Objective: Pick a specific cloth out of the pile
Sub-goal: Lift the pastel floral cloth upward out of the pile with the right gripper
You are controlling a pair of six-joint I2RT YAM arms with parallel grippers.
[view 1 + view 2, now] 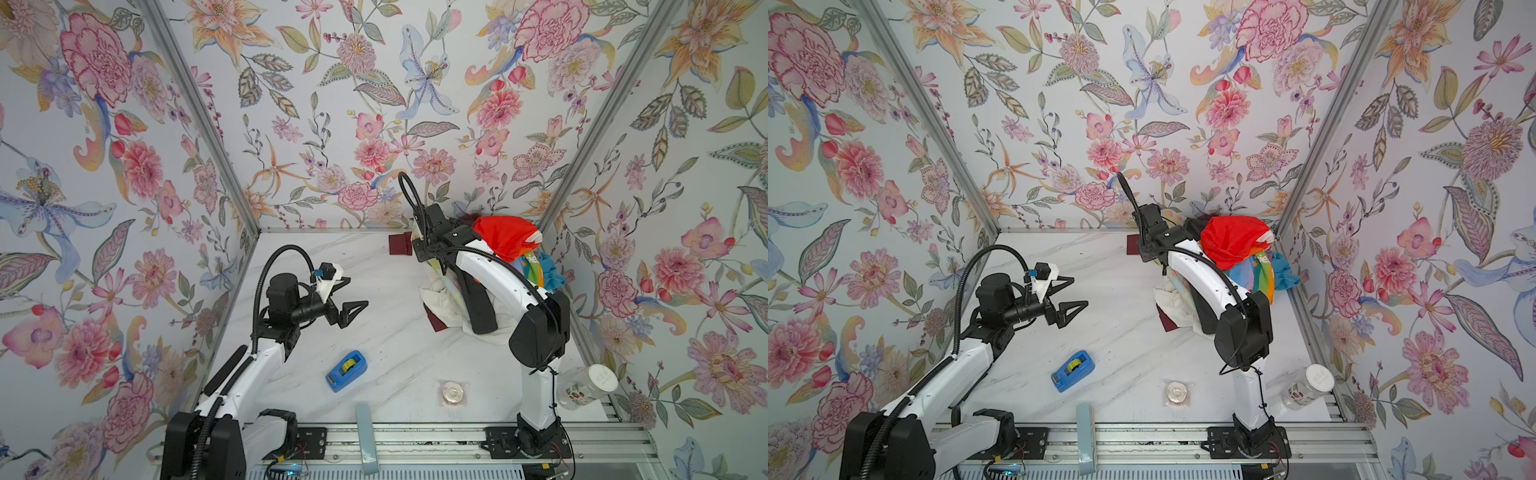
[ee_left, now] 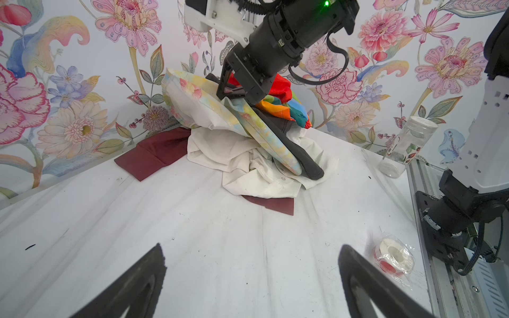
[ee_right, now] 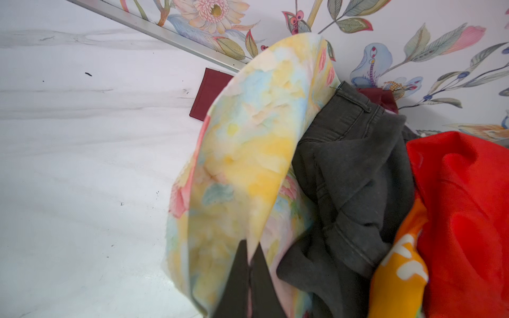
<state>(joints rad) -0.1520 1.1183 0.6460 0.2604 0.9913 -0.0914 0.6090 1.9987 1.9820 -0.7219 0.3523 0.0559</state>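
Currently the white marble-look table [image 1: 395, 340] is carrying everything in view. The pile [image 1: 1246, 257] is sitting in the far right corner, pressing against both walls in both top views.

The cloth [image 3: 248, 154] is lying on the pile's left flank. One fold is arching up off the heap with the pastel print outward, and its white reverse is showing underneath in the left wrist view.

- Red cloth [image 1: 507, 239] is capping the pile.
- Dark grey denim garment [image 3: 349, 165] is lying just beside the cloth, touching it.
- White garment [image 2: 248, 165] is spreading out at the pile's foot.
- Maroon cloth [image 2: 157, 154] is lying flat beneath the white garment, with its corners poking out on two sides.
- Rainbow-striped cloth [image 2: 286, 107] is showing under the red cloth.

The right hand [image 3: 250, 245] is reaching into the pile. Its fingers are pressing fully together on the raised fold of the cloth and are gripping nothing else.

The left hand [image 1: 357, 293] is hovering above bare table, well apart from the pile. Its fingers are spreading wide and holding nothing.

- Clear jar [image 1: 586, 386] with a white lid is standing upright near the right arm's base.
- Blue tape dispenser [image 1: 345, 370] is sitting near the front of the table.
- Small wrapped roll [image 1: 453, 392] is lying between the dispenser and the jar.
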